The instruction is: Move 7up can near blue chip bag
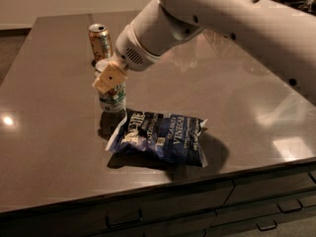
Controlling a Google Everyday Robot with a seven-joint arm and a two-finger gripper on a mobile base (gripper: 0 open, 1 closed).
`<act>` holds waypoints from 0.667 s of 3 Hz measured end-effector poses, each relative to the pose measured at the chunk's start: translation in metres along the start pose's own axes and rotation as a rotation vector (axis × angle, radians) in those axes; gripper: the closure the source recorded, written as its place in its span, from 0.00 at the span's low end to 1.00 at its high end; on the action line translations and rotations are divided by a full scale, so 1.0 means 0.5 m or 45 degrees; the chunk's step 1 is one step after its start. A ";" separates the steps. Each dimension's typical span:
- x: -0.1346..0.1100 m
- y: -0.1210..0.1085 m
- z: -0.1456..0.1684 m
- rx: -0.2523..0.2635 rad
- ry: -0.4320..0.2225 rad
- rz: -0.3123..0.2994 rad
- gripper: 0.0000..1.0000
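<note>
Dark brown, glossy desk (49, 132). At centre, lying flat: bag (159, 137), white sealed ends toward 9 and 3 o'clock. Just off its 11 o'clock corner, upright: 7up can (113, 98), very close to the bag, apparently not touching. Pinched near the top by the hand (111, 78), with a beige pad pressed across the can's front and the arm (197, 14) reaching in from 2 o'clock. Cannot tell whether seated on the desk or held just above it; dark shadow directly below, toward 6 o'clock. At 12 o'clock from the 7up can, behind it: gold can (100, 42), standing, close to the arm's wrist but seemingly clear of it.

Judged nearly done: can beside the bag, only setting down and letting go left.

Risks from here:
- Letting go while off the desk or tilted: likely to topple the light can onto the bag or send it rolling toward 9 o'clock.
- Carrying on toward 5 o'clock: likely to ride up on the crinkled bag edge and leave the can leaning.
- Spreading wide on release: could nudge the bag's near end or knock the can sideways.
- Pulling back low toward 12 o'clock: could clip the gold can with the wrist.

Safest, seemingly: settle straight down, ease the pinch, lift straight up.
</note>
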State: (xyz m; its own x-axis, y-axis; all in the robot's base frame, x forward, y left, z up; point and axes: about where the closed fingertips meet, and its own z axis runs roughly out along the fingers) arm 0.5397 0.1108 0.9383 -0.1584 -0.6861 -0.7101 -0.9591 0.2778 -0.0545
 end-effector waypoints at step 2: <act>0.045 0.033 -0.015 -0.038 -0.008 -0.019 0.35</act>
State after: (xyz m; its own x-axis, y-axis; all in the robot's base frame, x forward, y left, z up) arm 0.5183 0.0949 0.9268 -0.1424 -0.6859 -0.7137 -0.9680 0.2470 -0.0443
